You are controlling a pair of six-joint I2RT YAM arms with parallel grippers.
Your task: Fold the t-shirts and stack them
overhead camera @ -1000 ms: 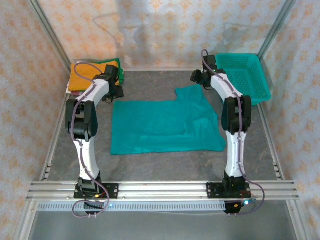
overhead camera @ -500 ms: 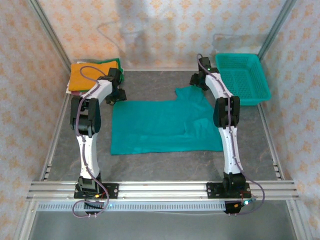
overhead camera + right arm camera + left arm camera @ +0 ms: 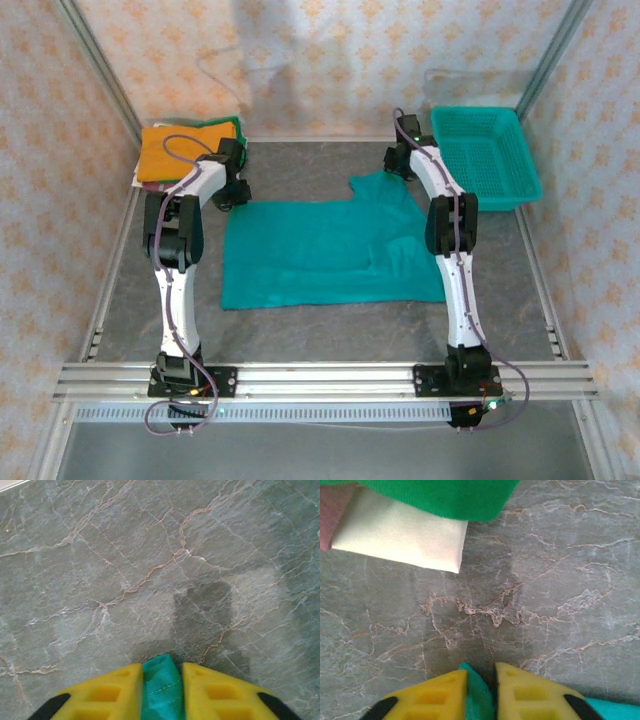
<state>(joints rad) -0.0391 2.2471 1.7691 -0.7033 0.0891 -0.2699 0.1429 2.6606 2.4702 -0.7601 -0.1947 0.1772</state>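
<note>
Grey, marble-veined table (image 3: 330, 330). Centre: teal t-shirt (image 3: 310, 250) spread flat, one sleeve pointing toward 1 o'clock. Far corner at 10 o'clock: stack of folded shirts (image 3: 178, 150), orange on top, green edge showing. At 2 o'clock: teal mesh basket (image 3: 485, 150).

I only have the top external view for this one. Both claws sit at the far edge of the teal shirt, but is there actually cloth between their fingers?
Observer: In the left wrist view, the left claw is shut on a corner of the teal t-shirt.
Operator: And the right one?
Observer: In the right wrist view, the right claw pinches a narrow fold of the same shirt, with a stitched hem showing in the grip.
Operator: Anything just ahead of the left claw?
Observer: A cream folded piece lies under a green shirt, with bare table between them and the claw.
</note>
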